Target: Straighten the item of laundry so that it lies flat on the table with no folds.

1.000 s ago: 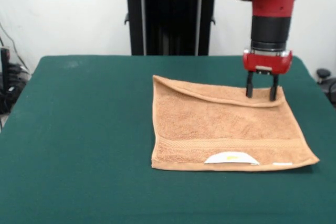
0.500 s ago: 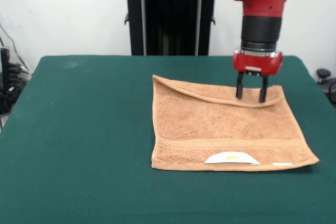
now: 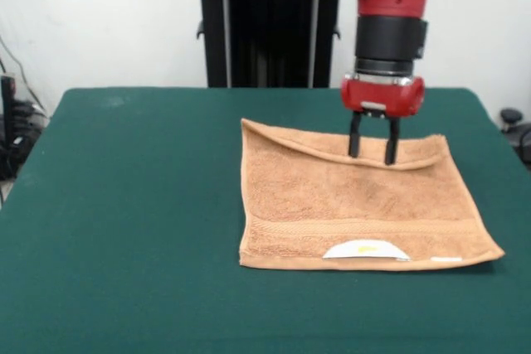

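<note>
The tan terry towel (image 3: 348, 205) lies on the dark green table (image 3: 124, 205), right of centre. Its far edge is folded over toward the camera in a narrow flap. A woven band runs near its front edge, and a white label (image 3: 365, 249) lies at the front edge. My gripper (image 3: 372, 155) points down at a tilt over the folded far edge, near its middle. Its two black fingers (image 3: 355, 145) stand apart with nothing between them, tips several centimetres above the towel.
The robot's black pedestal (image 3: 270, 31) stands behind the table's far edge. Cables and dark equipment (image 3: 12, 130) sit off the table at the left. A dark object (image 3: 513, 118) shows past the right edge.
My gripper has moved left along the towel's folded far edge, from near its right corner toward its middle. The towel has not moved.
</note>
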